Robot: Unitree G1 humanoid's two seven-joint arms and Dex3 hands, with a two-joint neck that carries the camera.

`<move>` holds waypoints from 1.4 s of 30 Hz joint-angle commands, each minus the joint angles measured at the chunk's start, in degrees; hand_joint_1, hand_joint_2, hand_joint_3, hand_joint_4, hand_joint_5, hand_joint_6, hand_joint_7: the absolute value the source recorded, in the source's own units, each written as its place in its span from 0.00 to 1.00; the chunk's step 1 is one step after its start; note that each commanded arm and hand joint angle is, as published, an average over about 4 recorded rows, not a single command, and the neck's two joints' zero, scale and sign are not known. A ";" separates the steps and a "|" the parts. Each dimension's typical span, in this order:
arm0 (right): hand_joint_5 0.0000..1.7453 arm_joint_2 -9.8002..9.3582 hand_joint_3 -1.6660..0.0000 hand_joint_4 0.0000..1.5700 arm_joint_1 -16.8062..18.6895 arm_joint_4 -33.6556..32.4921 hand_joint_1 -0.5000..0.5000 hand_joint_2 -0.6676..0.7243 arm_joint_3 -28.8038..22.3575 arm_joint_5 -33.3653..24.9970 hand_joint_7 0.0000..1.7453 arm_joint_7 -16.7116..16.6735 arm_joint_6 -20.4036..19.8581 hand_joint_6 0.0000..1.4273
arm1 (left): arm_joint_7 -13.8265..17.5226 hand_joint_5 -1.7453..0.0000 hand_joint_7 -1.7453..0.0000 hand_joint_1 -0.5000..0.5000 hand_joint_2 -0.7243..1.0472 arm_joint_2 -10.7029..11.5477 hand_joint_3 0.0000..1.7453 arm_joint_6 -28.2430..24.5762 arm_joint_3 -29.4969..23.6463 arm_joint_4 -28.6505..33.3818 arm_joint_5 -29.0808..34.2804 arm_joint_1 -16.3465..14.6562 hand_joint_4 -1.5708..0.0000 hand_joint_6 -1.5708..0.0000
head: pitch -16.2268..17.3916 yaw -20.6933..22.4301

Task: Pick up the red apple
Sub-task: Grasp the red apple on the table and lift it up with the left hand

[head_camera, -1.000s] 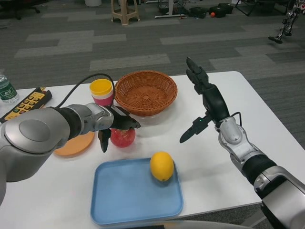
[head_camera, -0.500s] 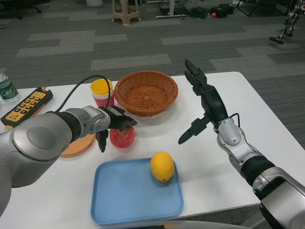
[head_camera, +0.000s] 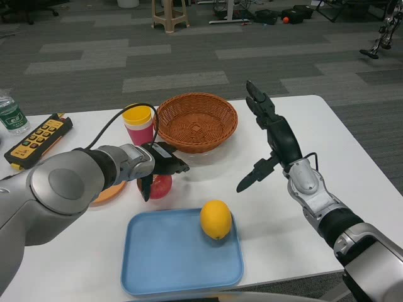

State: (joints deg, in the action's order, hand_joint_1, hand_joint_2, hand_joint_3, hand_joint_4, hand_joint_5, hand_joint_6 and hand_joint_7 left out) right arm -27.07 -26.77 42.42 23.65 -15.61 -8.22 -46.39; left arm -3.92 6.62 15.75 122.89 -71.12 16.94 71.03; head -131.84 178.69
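Observation:
The red apple [head_camera: 160, 186] sits on the white table [head_camera: 271, 214] between the orange plate and the blue tray, mostly hidden from above. My left hand [head_camera: 162, 165] lies on top of it but does not grip it yet, with one finger down its front left side and the others across its top. My right hand [head_camera: 272, 137] is raised over the table right of the basket, fingers spread, holding nothing, well apart from the apple.
A yellow lemon [head_camera: 215, 219] lies in the blue tray [head_camera: 164, 258] at the front. A wicker basket [head_camera: 196, 121] and stacked yellow and pink cups [head_camera: 139, 125] stand behind the apple. An orange plate [head_camera: 110, 193], a remote [head_camera: 38, 139] and a bottle [head_camera: 11, 114] are at the left.
My left hand has closed down further over the apple, hiding more of it, and drawn it slightly left. The right hand has barely moved. The view shifted a little.

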 commanded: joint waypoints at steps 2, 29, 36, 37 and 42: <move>0.01 0.26 0.95 0.00 0.14 0.12 0.00 0.64 0.15 -0.30 0.04 -0.31 -0.46 0.00 | -1.55 1.00 1.00 0.00 0.75 -0.76 0.03 1.17 0.33 0.45 -0.40 -0.81 0.99 0.70 | -0.13 0.20; 0.01 0.22 0.95 0.00 0.32 -0.10 0.00 0.64 0.04 -0.30 0.04 -0.31 -0.50 0.00 | -1.79 1.00 1.00 0.00 0.70 -0.43 0.03 0.47 3.67 -2.45 6.66 -3.00 0.93 0.62 | 0.53 0.95; 0.03 -0.13 0.95 0.00 0.41 -0.37 0.00 0.64 0.00 -0.30 0.04 -0.31 -0.55 0.00 | -0.48 1.00 1.00 0.00 0.74 0.36 0.00 0.42 3.72 -4.16 9.60 -5.33 0.90 0.61 | 0.57 1.14; 0.03 -0.17 0.95 0.00 0.41 -0.39 0.00 0.64 0.00 -0.30 0.04 -0.31 -0.55 0.00 | -0.34 1.00 1.00 0.00 0.75 0.50 0.00 0.42 3.72 -4.34 9.80 -5.53 0.90 0.61 | 0.56 1.14; 0.00 -0.39 0.95 0.00 0.41 -0.45 0.00 0.64 0.00 -0.30 0.04 -0.31 -0.55 0.00 | 0.14 1.00 1.00 0.00 0.80 0.98 0.01 0.47 3.67 -4.95 10.96 -6.25 0.90 0.57 | 0.82 1.32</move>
State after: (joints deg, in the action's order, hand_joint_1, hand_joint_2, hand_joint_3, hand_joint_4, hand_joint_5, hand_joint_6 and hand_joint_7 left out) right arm -27.06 -26.76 42.43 23.87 -15.61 -8.22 -46.39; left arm -4.50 6.69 16.56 126.44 -75.39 27.50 66.10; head -131.03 180.00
